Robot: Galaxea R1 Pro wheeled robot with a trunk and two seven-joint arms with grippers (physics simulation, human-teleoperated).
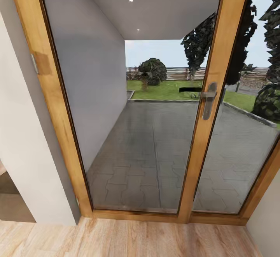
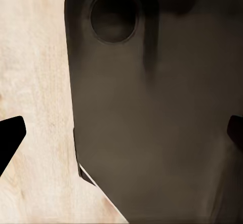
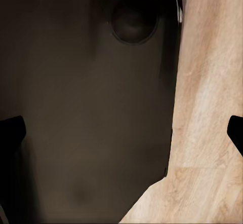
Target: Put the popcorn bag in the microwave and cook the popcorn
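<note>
Head view: nearest us is a strip of pale wood floor (image 1: 128, 239), w/ a white wall (image 1: 27, 164) at left and a sliver of wall at far right. Just past it stands a glazed door (image 1: 155, 140) in a tan wood frame (image 1: 58, 105), w/ a steel lever handle (image 1: 209, 98) on the middle stile. Thru the glass we see a grey paved patio (image 1: 155, 160) under a ceiling w/ two spot lights, then grass (image 1: 167, 90), a dark bush (image 1: 153, 71), a slatted fence & trees against the sky.

Left wrist view: our left fingers (image 2: 10, 140) are wide apart, dark tips at both edges, nothing between; behind them a dark robot body part (image 2: 152, 122) over the wood floor.

Right wrist view: right fingers (image 3: 10, 133) likewise spread wide, holding nothing, above the same dark body & floor.

Popcorn bag, microwave & worktop: none in sight here, so we can't place them.
</note>
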